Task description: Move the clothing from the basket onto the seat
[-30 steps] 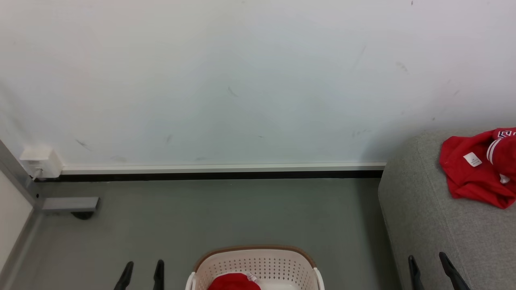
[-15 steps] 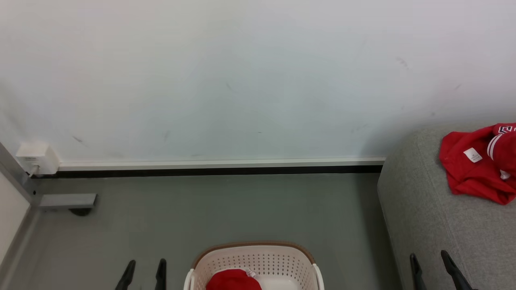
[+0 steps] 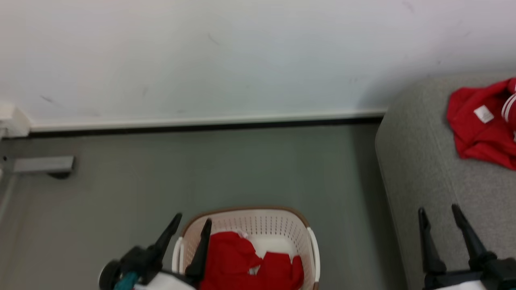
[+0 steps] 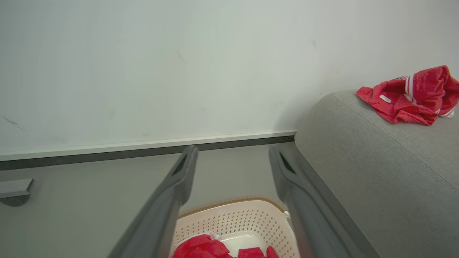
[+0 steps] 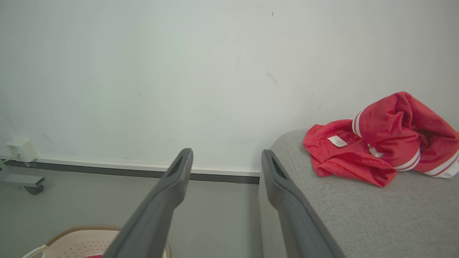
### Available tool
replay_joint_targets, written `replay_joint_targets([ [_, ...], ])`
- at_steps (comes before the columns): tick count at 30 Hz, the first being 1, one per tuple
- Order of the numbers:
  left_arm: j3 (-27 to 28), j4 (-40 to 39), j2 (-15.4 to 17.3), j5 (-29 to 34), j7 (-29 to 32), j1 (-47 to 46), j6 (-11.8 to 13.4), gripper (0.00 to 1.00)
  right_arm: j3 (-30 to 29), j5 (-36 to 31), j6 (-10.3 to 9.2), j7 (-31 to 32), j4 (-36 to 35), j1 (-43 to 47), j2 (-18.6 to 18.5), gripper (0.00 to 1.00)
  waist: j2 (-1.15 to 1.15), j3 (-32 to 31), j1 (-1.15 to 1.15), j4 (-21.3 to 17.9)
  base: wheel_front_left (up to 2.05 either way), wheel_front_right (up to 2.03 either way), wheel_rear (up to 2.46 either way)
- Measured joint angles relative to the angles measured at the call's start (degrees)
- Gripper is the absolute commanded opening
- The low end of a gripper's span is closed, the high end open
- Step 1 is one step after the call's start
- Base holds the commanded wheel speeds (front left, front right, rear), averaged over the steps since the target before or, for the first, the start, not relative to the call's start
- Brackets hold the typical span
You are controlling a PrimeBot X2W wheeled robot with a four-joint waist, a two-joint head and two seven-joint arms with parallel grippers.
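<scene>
The cream basket (image 3: 262, 224) stands on the floor at the bottom middle, with red clothing (image 3: 242, 262) crumpled inside it. My left gripper (image 3: 192, 220) is open above the basket's left rim, nothing between its fingers. The left wrist view looks past that gripper (image 4: 233, 152) down at the basket (image 4: 233, 218) and its red clothing (image 4: 202, 248). More red clothing (image 3: 477, 129) with white stripes lies on the grey seat (image 3: 419, 173) at the right. My right gripper (image 3: 438, 210) hangs open over the seat's near part. The right wrist view shows that gripper (image 5: 226, 156) empty, left of the heap (image 5: 376, 143).
A pale wall with a white and black baseboard (image 3: 201, 123) runs behind the grey floor (image 3: 201, 169). At the far left are a white wall box (image 5: 16, 148) and a grey frame foot with a caster (image 3: 44, 165). The seat's rounded end (image 4: 322, 143) stands close to the basket's right side.
The camera has tilted down, so the whole picture has shifted up and more of the basket shows. My left gripper has moved right, from beside the basket to over its left rim.
</scene>
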Motion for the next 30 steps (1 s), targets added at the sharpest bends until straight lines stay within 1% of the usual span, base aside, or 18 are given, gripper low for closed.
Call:
replay_joint_targets([
  [4,-5.5,4.3,2.2,0.2,0.7,-7.9,0.0,1.00,-0.5,-0.1,0.00,0.0,-1.6,-3.3,0.0,1.00,0.00,5.2,0.00,-0.8,0.00,0.00,0.00],
  [8,-12.2,9.5,3.7,-0.4,4.6,-15.9,-0.1,1.00,-0.4,0.0,0.00,0.0,-2.8,-6.0,0.0,1.00,0.00,10.7,0.01,-1.6,0.00,0.00,0.00],
  [13,-18.0,16.5,4.4,-0.7,8.3,-25.0,-0.2,1.00,0.5,0.6,0.00,0.0,-4.0,-9.2,0.0,1.00,0.00,17.7,0.02,-2.7,0.00,0.00,0.00],
  [18,-21.5,25.0,4.5,-0.3,13.0,-31.9,-0.2,1.00,0.2,1.0,0.00,0.0,-5.5,-11.9,0.0,1.00,0.00,23.7,0.02,-4.0,0.00,0.00,0.00],
  [21,-22.4,29.9,4.0,-0.7,14.9,-35.3,-0.2,1.00,-0.1,1.1,0.00,0.0,-6.5,-13.1,0.0,1.00,0.00,26.8,0.01,-4.7,0.00,0.00,0.00],
  [26,-22.9,37.5,3.5,-0.7,16.8,-40.1,0.1,1.00,-0.8,1.4,0.00,0.0,-8.4,-14.8,0.0,1.00,0.00,31.7,0.01,-5.5,0.00,0.00,0.00],
  [30,-23.3,42.4,2.8,-0.4,16.7,-42.7,0.1,1.00,-0.9,1.7,0.00,0.0,-9.0,-15.4,0.0,1.00,0.00,35.4,0.01,-6.0,0.00,0.00,0.00],
])
